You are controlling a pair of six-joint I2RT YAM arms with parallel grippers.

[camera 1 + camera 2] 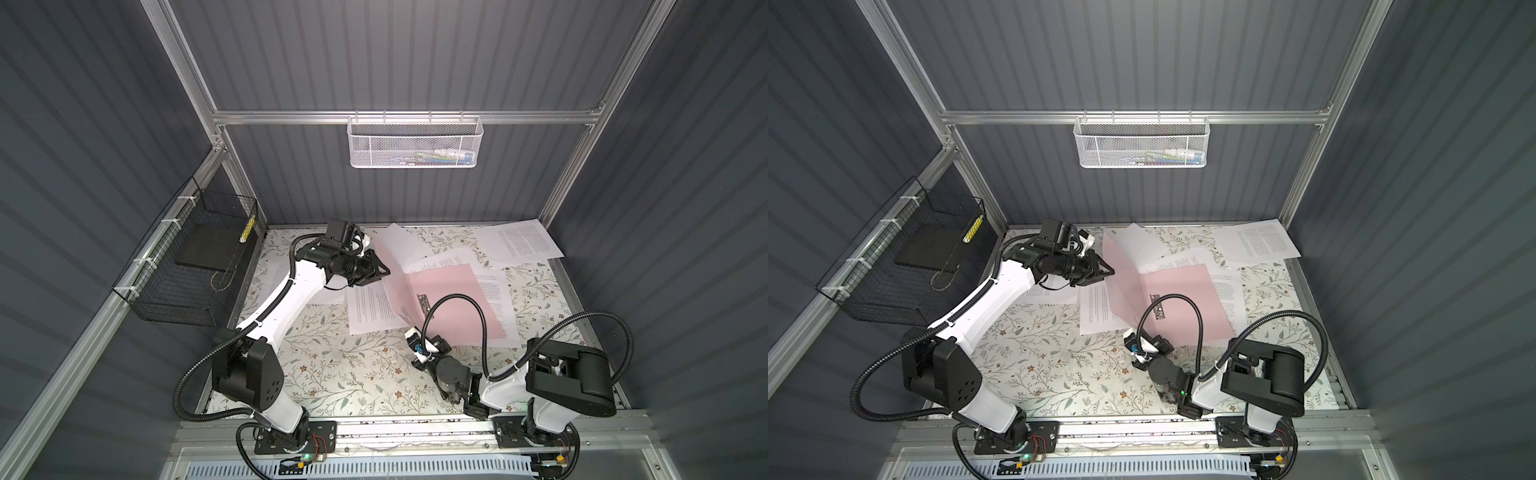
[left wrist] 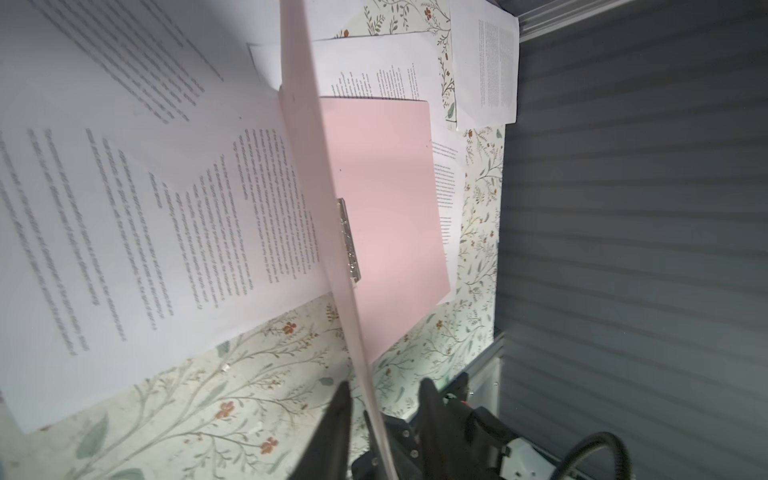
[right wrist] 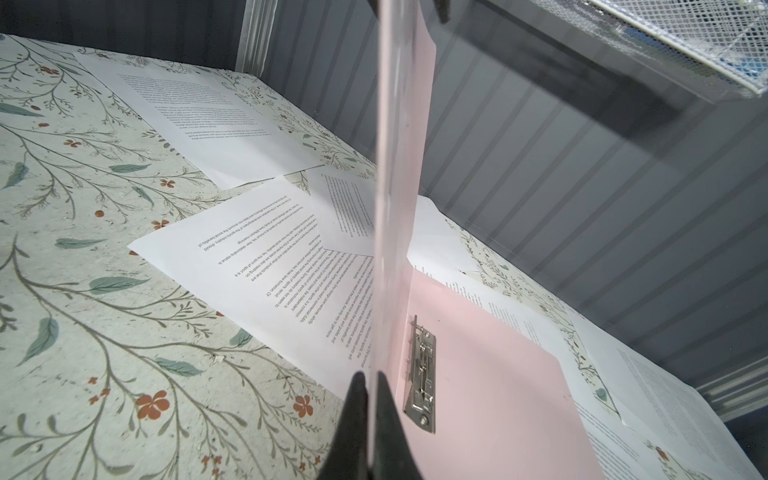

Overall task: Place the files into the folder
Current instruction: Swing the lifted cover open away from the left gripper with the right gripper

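One folder cover [image 1: 395, 262] raised, right tool [image 3: 370, 378] pinching its edge, left tool [image 2: 384, 386] astride, seemingly unclamped

Top views overhead; wrist views close, share folder [image 2: 382, 174].

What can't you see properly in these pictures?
- Things in the white basket: mesh hides them in both top views, too small.
- Words on the files: blurred in the left wrist view, too small in both top views.
- Files under the folder: it covers part of each in every view.
- Left gripper: the raised cover blocks its far side in the left wrist view, so grip unclear.
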